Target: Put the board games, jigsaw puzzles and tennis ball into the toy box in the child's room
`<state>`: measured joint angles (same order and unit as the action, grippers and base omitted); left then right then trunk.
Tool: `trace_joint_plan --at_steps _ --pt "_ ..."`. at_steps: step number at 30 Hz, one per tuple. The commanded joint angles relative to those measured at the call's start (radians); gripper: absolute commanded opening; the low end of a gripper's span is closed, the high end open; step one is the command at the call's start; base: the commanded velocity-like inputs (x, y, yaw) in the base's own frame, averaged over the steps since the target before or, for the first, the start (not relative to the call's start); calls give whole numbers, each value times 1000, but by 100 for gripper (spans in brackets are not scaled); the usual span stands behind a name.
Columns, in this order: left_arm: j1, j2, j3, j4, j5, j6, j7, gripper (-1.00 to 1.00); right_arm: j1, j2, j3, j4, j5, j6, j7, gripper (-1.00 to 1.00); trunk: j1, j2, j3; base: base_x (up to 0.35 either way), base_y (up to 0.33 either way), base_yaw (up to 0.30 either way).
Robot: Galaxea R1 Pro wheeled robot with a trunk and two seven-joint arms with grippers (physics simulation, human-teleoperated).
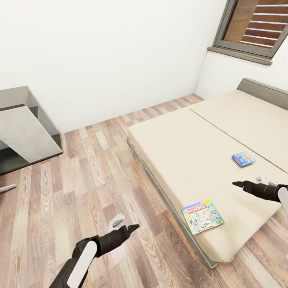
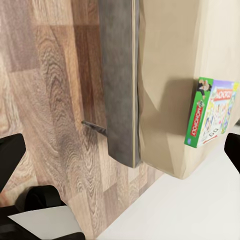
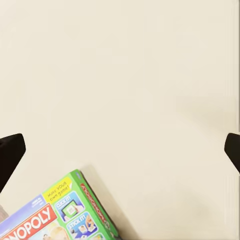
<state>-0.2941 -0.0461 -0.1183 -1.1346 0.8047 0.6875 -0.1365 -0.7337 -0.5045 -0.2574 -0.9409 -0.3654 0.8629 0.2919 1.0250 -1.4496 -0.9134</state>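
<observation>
Two board games lie on the bed's beige mattress (image 1: 192, 152). A Monopoly box (image 1: 203, 216) sits near the foot corner, and a small blue box (image 1: 243, 159) lies farther up. My right gripper (image 1: 236, 184) hovers open over the mattress between the two; its wrist view has the Monopoly box (image 3: 60, 215) at the edge and bare mattress between its fingertips (image 3: 10, 155). My left gripper (image 1: 135, 227) is open above the wooden floor, beside the bed's foot end. Its wrist view shows the Monopoly box (image 2: 210, 112) and the grey bed frame (image 2: 120, 80). The toy box, jigsaw puzzles and tennis ball are out of view.
Grey furniture with a pale top (image 1: 24, 132) stands against the white wall at far left. A shuttered window (image 1: 256, 24) is at the upper right, above the grey headboard (image 1: 264, 90). Wooden floor (image 1: 88, 180) lies between the furniture and the bed.
</observation>
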Motion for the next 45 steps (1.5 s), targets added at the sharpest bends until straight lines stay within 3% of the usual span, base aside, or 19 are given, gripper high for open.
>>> trace_joint_plan --at_steps 1,17,27,45 --pt "0 -1 1 1 0 5 -2 100 -1 0 -2 2 7 3 8 100 0 0 -1 0 0 0" --pt "-6 0 10 58 6 7 -3 100 -3 -2 -2 -37 11 4 6 100 0 0 -1 0 0 -35" --pt "-13 9 10 92 54 6 -60 100 2 -3 -3 -60 12 36 5 100 0 0 -1 0 0 -223" --pt "-16 4 0 86 61 -1 -76 100 3 -3 -3 -70 13 43 4 100 0 0 -1 0 0 -256"
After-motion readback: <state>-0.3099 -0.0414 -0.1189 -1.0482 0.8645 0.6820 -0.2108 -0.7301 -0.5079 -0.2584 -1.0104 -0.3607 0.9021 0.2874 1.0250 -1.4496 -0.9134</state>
